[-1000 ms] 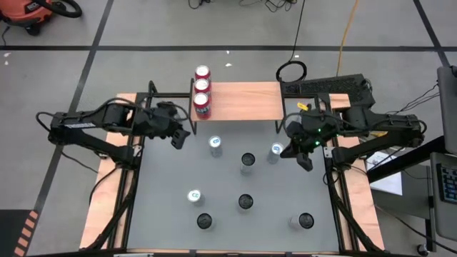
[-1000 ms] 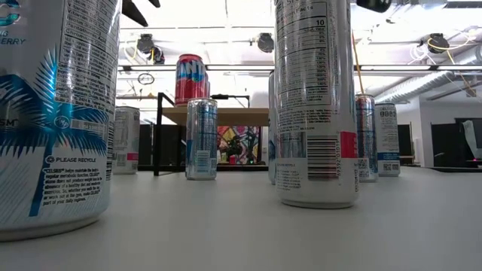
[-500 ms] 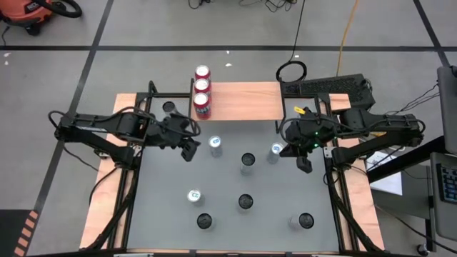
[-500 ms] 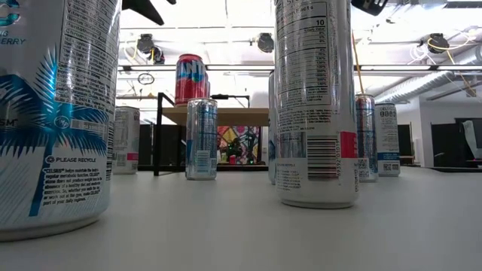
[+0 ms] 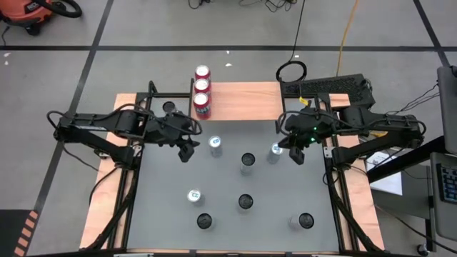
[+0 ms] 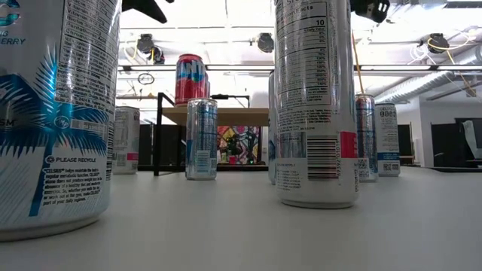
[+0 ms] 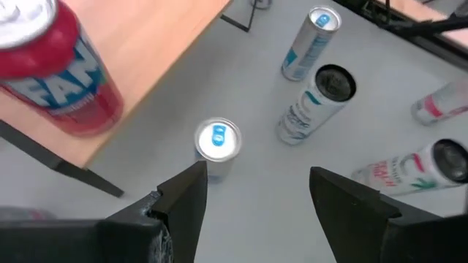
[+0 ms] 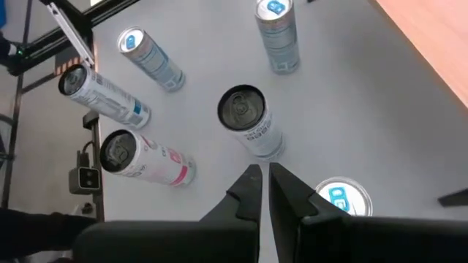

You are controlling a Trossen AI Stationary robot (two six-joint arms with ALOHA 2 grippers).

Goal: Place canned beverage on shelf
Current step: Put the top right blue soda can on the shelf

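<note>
The shelf (image 5: 243, 101), a light wooden top on black legs, stands at the table's far edge. Three red cans (image 5: 202, 88) stand in a row at its left end; one red can (image 7: 51, 69) fills a corner of the left wrist view. Several slim silver cans stand upright on the grey table. My left gripper (image 5: 187, 147) hangs open above the table, just left of a blue-tabbed can (image 5: 216, 145) (image 7: 218, 141), with nothing between its fingers (image 7: 183, 208). My right gripper (image 5: 296, 154) (image 8: 262, 186) hangs shut and empty beside another blue-tabbed can (image 5: 275, 150) (image 8: 342, 199).
More cans stand mid-table (image 5: 248, 161) (image 5: 245, 203) and toward the near edge (image 5: 194, 196) (image 5: 205, 221) (image 5: 305, 221); two of them loom large in the low view (image 6: 53, 113) (image 6: 315, 98). The shelf top right of the red cans (image 5: 250, 100) is bare. A black keyboard (image 5: 325, 86) lies behind the table.
My left gripper has moved toward the table's right edge, closer to the blue-tabbed can, and has rolled about its own axis; its fingers stay apart. My right gripper has swung slightly toward the table's far edge and stays shut. No can has moved.
</note>
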